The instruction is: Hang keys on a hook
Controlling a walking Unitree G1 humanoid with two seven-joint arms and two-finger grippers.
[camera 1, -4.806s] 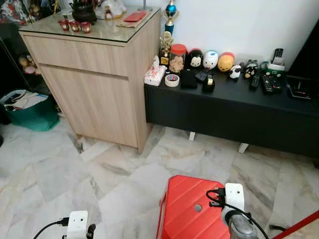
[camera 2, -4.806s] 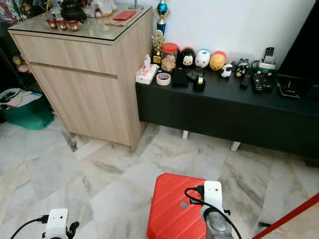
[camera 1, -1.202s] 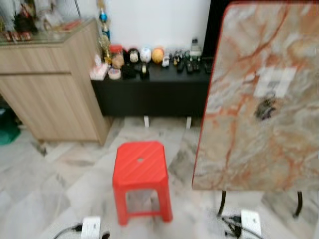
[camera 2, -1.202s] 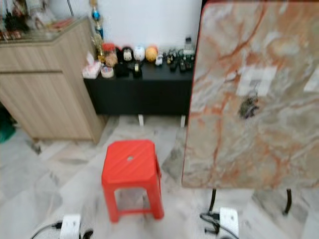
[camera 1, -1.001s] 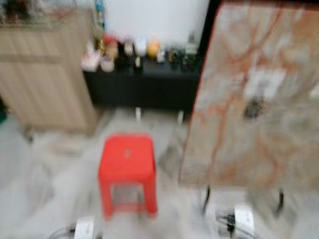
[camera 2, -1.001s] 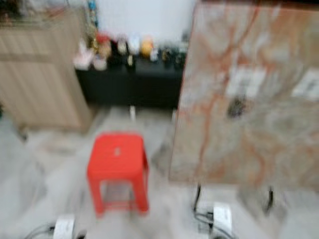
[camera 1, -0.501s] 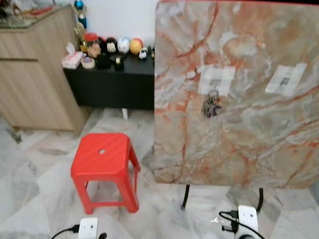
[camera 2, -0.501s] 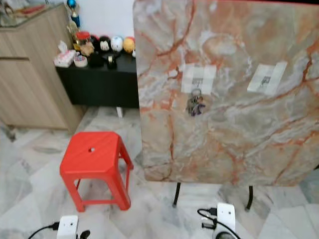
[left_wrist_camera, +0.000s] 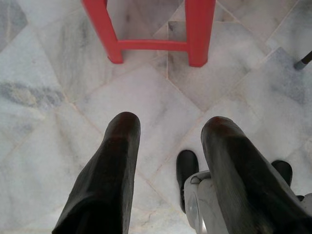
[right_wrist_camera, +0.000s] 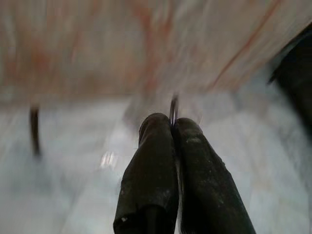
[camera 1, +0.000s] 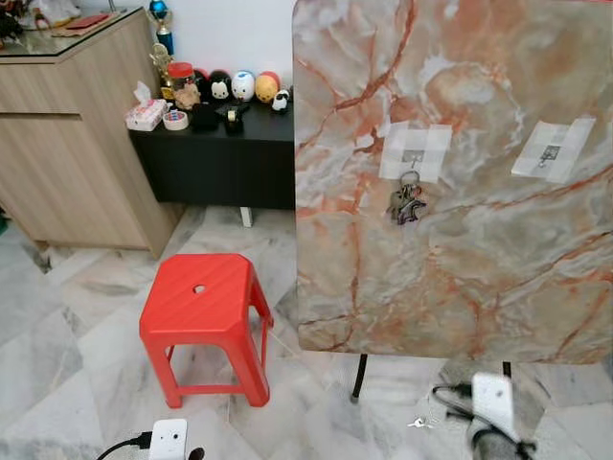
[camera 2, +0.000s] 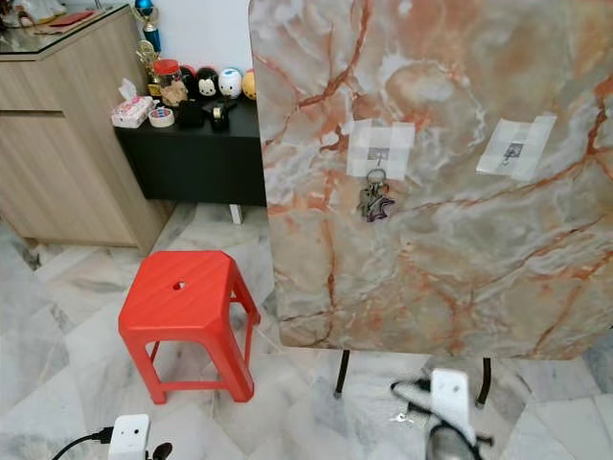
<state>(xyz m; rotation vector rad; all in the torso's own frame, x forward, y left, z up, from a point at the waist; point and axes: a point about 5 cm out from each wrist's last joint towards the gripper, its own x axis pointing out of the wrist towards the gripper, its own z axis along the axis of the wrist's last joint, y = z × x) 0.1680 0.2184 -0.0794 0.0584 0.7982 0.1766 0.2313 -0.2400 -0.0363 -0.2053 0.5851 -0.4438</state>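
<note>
Far left, a wooden cabinet (camera 1: 77,163) is standing against the wall. Beside it, a low black console (camera 1: 220,163) is carrying a row of little figurines (camera 1: 230,88). Moving across, a red stool (camera 1: 201,302) is sitting on the pale marble floor (left_wrist_camera: 44,92). The left gripper (left_wrist_camera: 170,126) is hanging low just in front of the stool's legs, its two black fingers spread well apart and gripping nothing.

Further right, a big marble-patterned board (camera 1: 460,278) is standing upright on thin dark legs. A bunch of keys (camera 1: 406,203) is dangling from a small hook (camera 1: 412,156) on a pale tape patch (camera 1: 431,153). That patch is high on the left half of the board. A second hook (camera 1: 550,150) is sitting on its own tape patch towards the board's right edge.

Lower right, the right gripper (right_wrist_camera: 172,122) is hovering near the foot of the board. Its fingers are pressed tight together, pinching a thin ring (right_wrist_camera: 173,108) that is poking out past the tips. The wrist view is blurry, so what is hanging from that ring is hard to make out.
</note>
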